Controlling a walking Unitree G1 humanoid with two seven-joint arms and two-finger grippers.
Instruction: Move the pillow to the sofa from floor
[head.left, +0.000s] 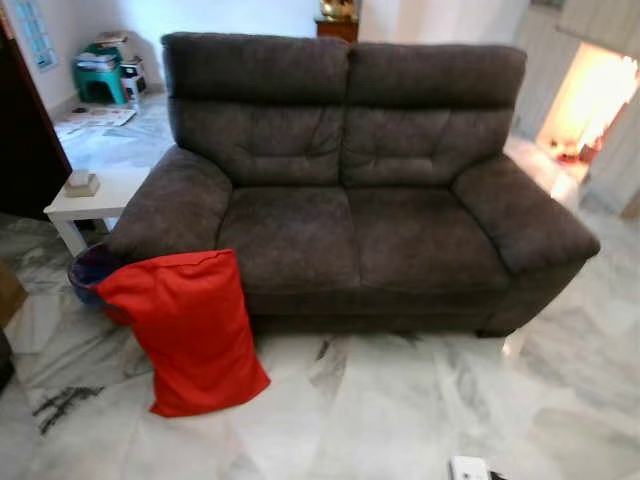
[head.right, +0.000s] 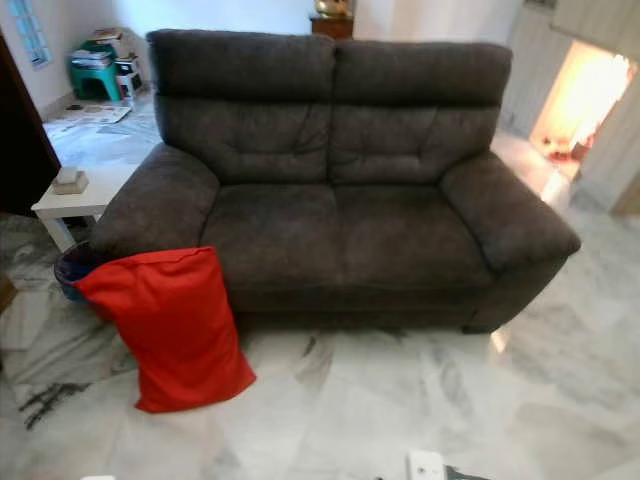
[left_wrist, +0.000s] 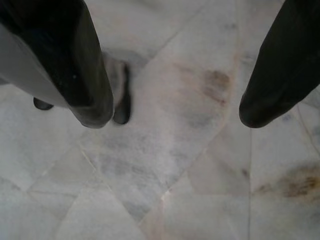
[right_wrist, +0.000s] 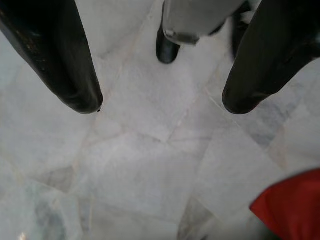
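Note:
A red pillow (head.left: 190, 330) stands on the marble floor, leaning against the front left corner of a dark grey two-seat sofa (head.left: 350, 240). Its corner also appears in the right wrist view as a red pillow (right_wrist: 292, 205) edge. My left gripper (left_wrist: 177, 117) hangs open over bare marble, with nothing between its black fingers. My right gripper (right_wrist: 162, 105) is open too, pointing down at the floor, empty.
A white side table (head.left: 95, 200) with a small box stands left of the sofa. A dark blue basket (head.left: 90, 270) sits behind the pillow. Green stool and clutter (head.left: 100, 70) lie far back left. Open marble floor (head.left: 420, 400) spreads before the sofa.

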